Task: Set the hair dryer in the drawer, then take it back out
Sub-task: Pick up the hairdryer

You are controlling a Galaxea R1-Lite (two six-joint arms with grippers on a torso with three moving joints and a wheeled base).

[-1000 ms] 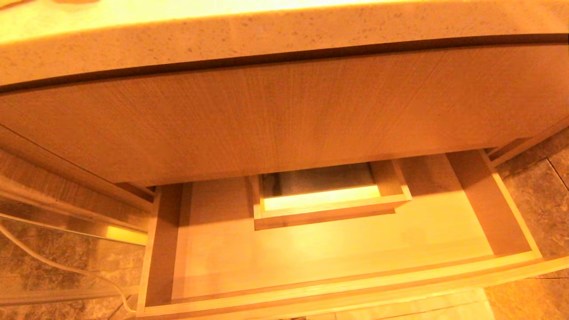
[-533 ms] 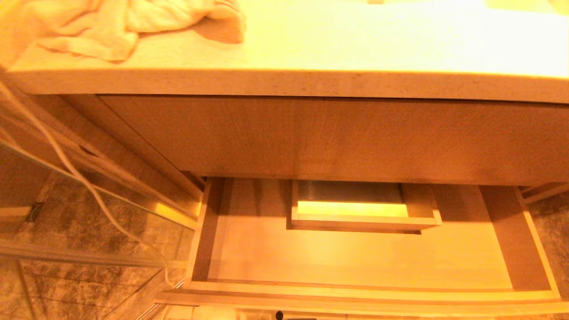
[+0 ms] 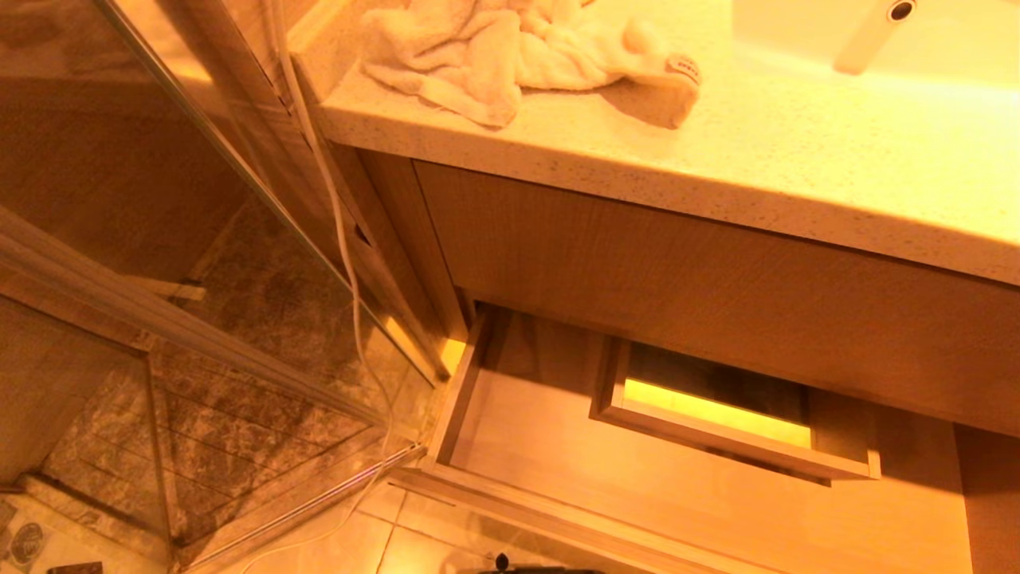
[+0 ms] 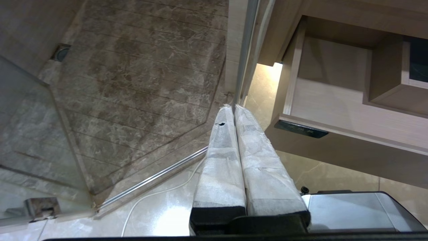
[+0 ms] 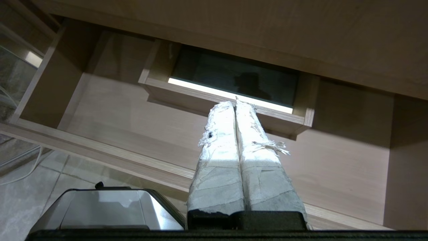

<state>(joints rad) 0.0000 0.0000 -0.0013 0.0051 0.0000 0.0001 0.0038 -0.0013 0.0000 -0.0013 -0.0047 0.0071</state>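
Note:
The drawer point(image 3: 460, 399) is pulled open below the counter, its light wood floor bare around a boxed cut-out point(image 3: 737, 434). The hair dryer itself is out of view; a white cord point(image 3: 344, 239) hangs down the cabinet's left side to the floor. In the left wrist view my left gripper point(image 4: 233, 107) is shut and empty, over the floor beside the drawer's front corner point(image 4: 321, 100), near its small dark label point(image 4: 301, 129). In the right wrist view my right gripper point(image 5: 234, 102) is shut and empty, pointing into the drawer point(image 5: 133, 134) toward the cut-out.
A crumpled towel point(image 3: 510, 48) lies on the speckled counter point(image 3: 797, 151), with a sink basin point(image 3: 940, 48) at its right. A taller wood panel point(image 3: 717, 295) overhangs the drawer. A glass shower partition point(image 3: 199, 199) stands at left. My base point(image 4: 351, 211) is close before the drawer.
The head view has risen and swung left: the counter top, towel and sink came into sight and the shower glass fills the left. The drawer stays open.

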